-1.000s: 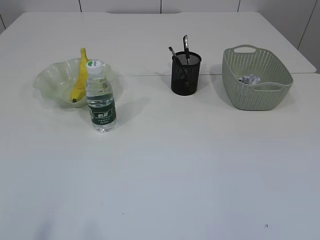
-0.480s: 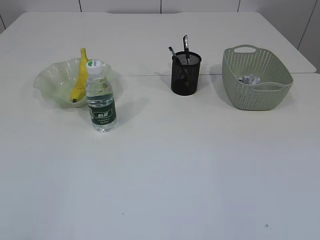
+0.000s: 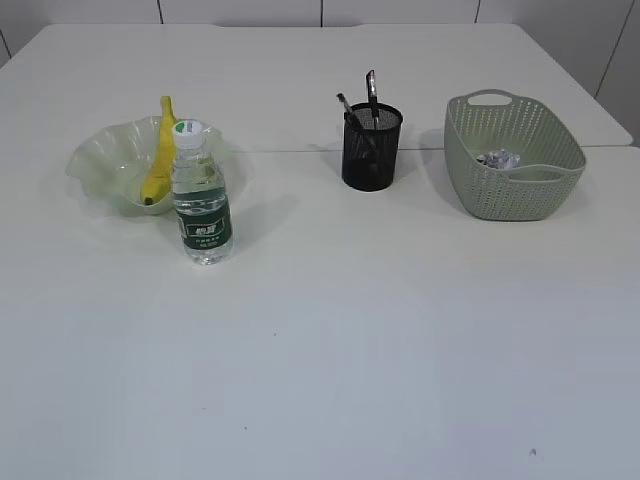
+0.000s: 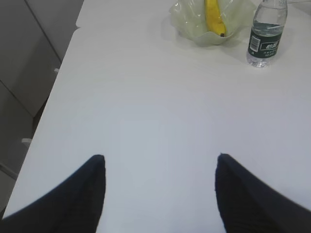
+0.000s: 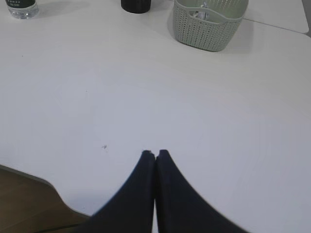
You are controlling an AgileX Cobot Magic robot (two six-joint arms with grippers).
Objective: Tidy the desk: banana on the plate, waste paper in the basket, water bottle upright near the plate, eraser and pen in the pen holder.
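By my reading the tidying is done: my left end effector [image 4: 158, 167] stands well open over bare worktop [image 3: 380, 340] holding nothing, and my right end effector [image 5: 155, 154] is pressed closed and empty, so the next move calls for little beyond checking. The banana [image 3: 158, 160] lies in the plate [image 3: 95, 155], the clear bottle [image 3: 201, 195] stands upright just beside it, and crumpled paper [image 3: 499, 159] sits in the basket [image 3: 510, 195]. Pens [image 3: 371, 95] stick out of the black mesh holder [image 3: 371, 150]; I cannot make out the eraser, which may be inside.
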